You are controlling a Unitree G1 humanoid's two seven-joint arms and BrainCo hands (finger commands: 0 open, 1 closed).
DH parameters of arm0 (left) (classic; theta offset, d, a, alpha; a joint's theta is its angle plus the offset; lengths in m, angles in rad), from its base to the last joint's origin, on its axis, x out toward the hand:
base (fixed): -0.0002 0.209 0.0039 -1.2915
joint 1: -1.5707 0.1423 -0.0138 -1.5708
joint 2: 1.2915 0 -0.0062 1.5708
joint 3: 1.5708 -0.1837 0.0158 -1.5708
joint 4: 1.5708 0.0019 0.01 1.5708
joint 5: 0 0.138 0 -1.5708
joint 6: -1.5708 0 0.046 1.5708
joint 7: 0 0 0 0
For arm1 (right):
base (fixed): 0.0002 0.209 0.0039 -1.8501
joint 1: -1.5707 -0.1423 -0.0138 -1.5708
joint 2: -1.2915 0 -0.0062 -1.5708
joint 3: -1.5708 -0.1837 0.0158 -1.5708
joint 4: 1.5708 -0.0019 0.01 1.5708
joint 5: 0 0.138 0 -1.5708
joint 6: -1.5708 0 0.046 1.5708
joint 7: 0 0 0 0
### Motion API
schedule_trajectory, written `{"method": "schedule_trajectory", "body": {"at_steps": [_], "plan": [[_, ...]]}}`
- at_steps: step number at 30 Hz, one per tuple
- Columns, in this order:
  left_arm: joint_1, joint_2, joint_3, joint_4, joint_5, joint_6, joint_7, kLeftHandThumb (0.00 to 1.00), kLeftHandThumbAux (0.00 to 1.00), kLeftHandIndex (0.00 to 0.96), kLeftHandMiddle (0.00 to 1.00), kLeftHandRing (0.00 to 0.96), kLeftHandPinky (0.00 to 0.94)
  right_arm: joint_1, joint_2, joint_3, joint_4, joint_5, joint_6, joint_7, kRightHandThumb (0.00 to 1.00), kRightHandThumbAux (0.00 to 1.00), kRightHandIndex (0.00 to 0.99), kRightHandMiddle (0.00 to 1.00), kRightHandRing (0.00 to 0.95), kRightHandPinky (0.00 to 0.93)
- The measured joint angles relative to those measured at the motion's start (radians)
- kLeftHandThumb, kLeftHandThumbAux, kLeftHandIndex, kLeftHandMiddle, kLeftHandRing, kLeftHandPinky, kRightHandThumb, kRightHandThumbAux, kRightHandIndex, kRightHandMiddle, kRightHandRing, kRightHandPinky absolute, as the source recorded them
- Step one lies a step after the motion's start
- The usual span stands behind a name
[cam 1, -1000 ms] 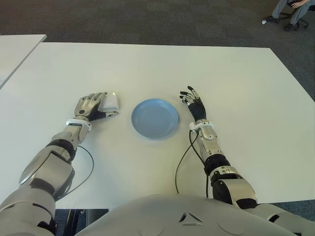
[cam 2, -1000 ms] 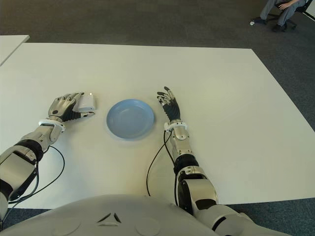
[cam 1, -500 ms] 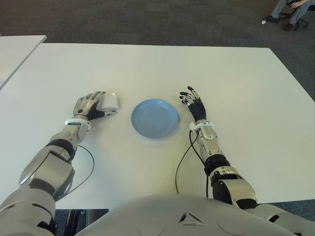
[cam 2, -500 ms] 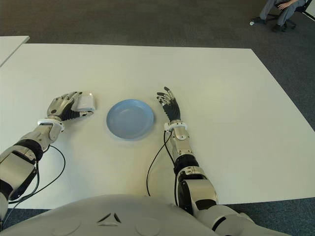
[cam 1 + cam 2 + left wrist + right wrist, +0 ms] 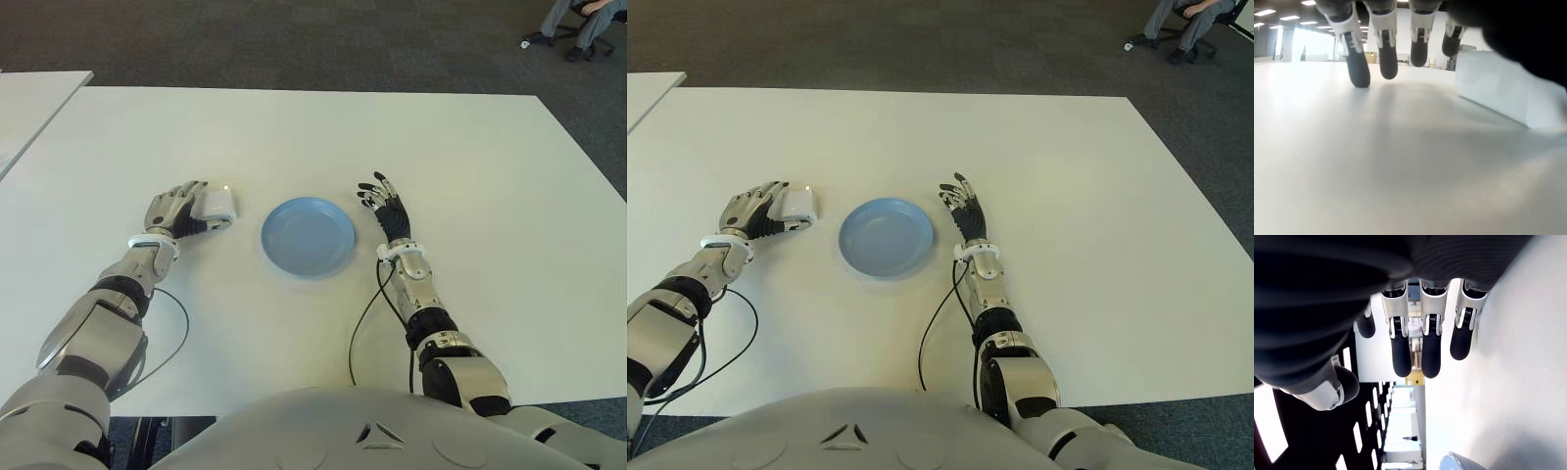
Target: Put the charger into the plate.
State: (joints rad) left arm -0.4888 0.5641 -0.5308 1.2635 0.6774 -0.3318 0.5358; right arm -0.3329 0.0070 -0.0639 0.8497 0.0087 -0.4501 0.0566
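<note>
A white block-shaped charger lies on the white table, left of a round blue plate. My left hand sits against the charger's left side, its fingers loosely curved along it and its thumb at the near edge. In the left wrist view the fingertips point down at the table with the charger beside them, not clasped. My right hand shows just right of the plate, fingers spread and holding nothing. The right wrist view shows the plate's rim.
Another white table stands at the far left. A person's legs and a chair are at the far right on the dark carpet. Black cables trail from both wrists toward the table's near edge.
My left hand and the charger have hardly moved. The right hand has not moved.
</note>
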Motion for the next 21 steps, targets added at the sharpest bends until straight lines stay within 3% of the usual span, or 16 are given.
{"method": "schedule_trajectory", "body": {"at_steps": [2, 9, 10, 13, 21], "plan": [[-0.002, 0.004, -0.007, 0.000, 0.003, -0.001, -0.001, 0.341, 0.453, 0.228, 0.374, 0.384, 0.407, 0.000, 0.002, 0.000, 0.000, 0.000, 0.000, -0.004, 0.000, 0.578, 0.077, 0.286, 0.272, 0.240], [-0.017, 0.023, -0.056, 0.000, 0.022, -0.004, -0.001, 0.429, 0.477, 0.396, 0.586, 0.575, 0.532, -0.001, 0.007, 0.001, 0.001, 0.000, 0.000, -0.009, 0.000, 0.573, 0.079, 0.288, 0.272, 0.241], [-0.021, 0.026, -0.066, 0.000, 0.025, -0.004, -0.001, 0.434, 0.482, 0.405, 0.598, 0.587, 0.540, -0.001, 0.007, 0.001, 0.001, 0.000, 0.000, -0.009, 0.000, 0.573, 0.079, 0.288, 0.272, 0.241], [-0.038, 0.034, -0.100, 0.000, 0.048, 0.006, 0.002, 0.633, 0.639, 0.425, 0.677, 0.663, 0.594, -0.002, 0.009, 0.001, 0.003, 0.000, 0.000, -0.011, 0.000, 0.569, 0.079, 0.288, 0.273, 0.238], [-0.074, 0.050, -0.195, -0.004, 0.109, 0.043, 0.027, 0.709, 0.695, 0.436, 0.761, 0.768, 0.709, -0.006, 0.012, 0.001, 0.007, 0.000, 0.004, -0.014, 0.000, 0.558, 0.077, 0.288, 0.270, 0.230]]}}
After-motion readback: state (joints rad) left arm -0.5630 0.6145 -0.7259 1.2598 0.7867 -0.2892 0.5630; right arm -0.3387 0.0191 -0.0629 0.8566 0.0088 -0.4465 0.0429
